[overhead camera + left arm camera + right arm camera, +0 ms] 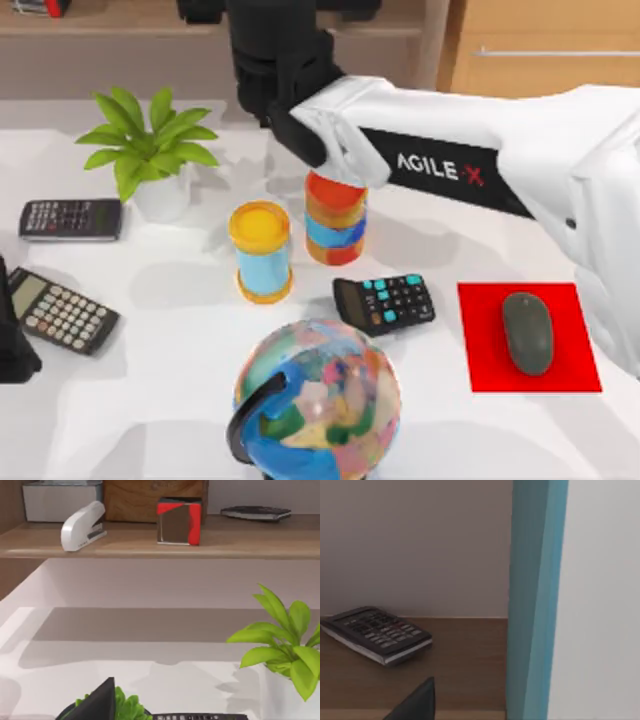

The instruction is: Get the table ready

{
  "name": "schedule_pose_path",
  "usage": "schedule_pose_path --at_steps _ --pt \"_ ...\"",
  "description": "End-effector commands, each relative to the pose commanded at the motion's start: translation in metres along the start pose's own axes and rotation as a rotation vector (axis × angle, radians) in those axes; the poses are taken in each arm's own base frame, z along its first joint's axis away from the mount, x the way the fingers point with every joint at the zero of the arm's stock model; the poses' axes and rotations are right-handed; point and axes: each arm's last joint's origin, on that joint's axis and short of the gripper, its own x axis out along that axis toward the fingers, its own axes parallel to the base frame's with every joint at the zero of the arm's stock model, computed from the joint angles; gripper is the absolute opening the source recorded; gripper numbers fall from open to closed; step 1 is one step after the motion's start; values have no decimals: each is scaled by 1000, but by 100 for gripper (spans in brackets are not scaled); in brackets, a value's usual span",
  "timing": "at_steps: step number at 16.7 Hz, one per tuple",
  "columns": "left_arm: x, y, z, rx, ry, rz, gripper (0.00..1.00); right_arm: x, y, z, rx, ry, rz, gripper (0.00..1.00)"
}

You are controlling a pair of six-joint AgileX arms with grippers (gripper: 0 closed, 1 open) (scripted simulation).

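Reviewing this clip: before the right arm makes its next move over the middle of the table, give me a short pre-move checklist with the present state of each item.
1. Right end effector located: ok, it sits past the striped cup, reaching to the shelf behind the table.
2. Its fingers, open or shut: cannot tell.
3. Striped cup upright: ok.
4. Room around the cup: not ok, the yellow-lidded jar and black calculator stand close beside it.
5. Left end effector out of the way: ok, parked at the table's left edge.
6. Mouse seated on red mat: ok.
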Motion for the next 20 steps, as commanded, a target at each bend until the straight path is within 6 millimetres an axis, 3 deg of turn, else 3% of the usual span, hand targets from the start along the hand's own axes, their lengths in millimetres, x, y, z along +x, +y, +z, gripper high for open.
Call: schedule_pose_path --at_steps 6,19,20 --pt "0 0 0 0 0 0 100 7 -1 0 0 0 0 100" --pt "0 0 0 0 0 0 100 7 -1 0 0 0 0 2" --pt "0 0 0 0 0 0 100 7 -1 0 0 0 0 0"
